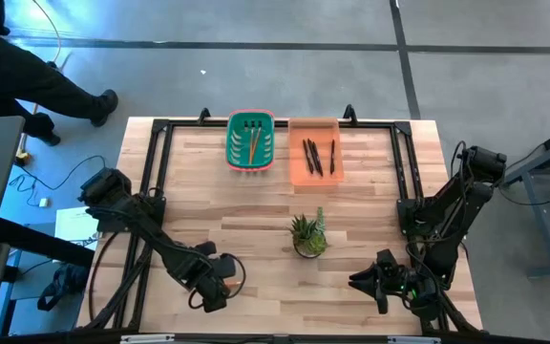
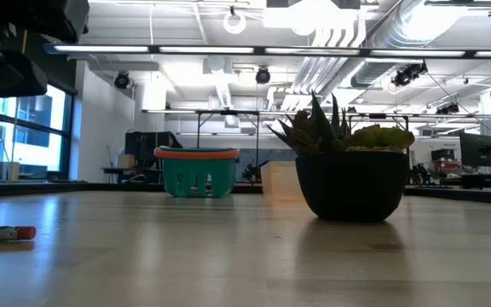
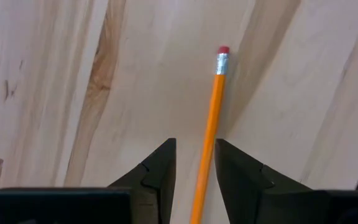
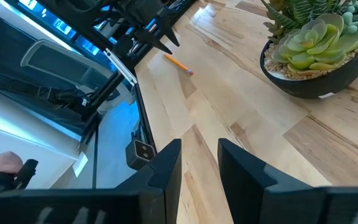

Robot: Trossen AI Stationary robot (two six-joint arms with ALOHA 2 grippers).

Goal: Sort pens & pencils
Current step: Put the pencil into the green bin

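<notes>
One orange pencil (image 3: pixel 211 106) with a red eraser end lies flat on the wood near the table's near-left corner. It also shows in the right wrist view (image 4: pixel 179 64) and in the low view (image 2: pixel 2 232). My left gripper (image 3: pixel 194 142) is open above it, a finger on either side of the shaft, and touches nothing. In the high view the left gripper (image 1: pixel 210 291) hides part of this pencil. Other pencils (image 1: pixel 253 143) lie in the teal basket, and black pens (image 1: pixel 315 156) lie in the orange tray. My right gripper (image 4: pixel 199 142) is open near the table's near-right corner (image 1: pixel 370 280).
The teal basket (image 1: pixel 251 141) and the orange tray (image 1: pixel 314 151) stand side by side at the far edge. A potted succulent (image 1: pixel 308 234) stands on the table between my two grippers. A black frame (image 1: pixel 151 172) runs round the table. A person's legs (image 1: pixel 55 86) are beyond the far-left corner.
</notes>
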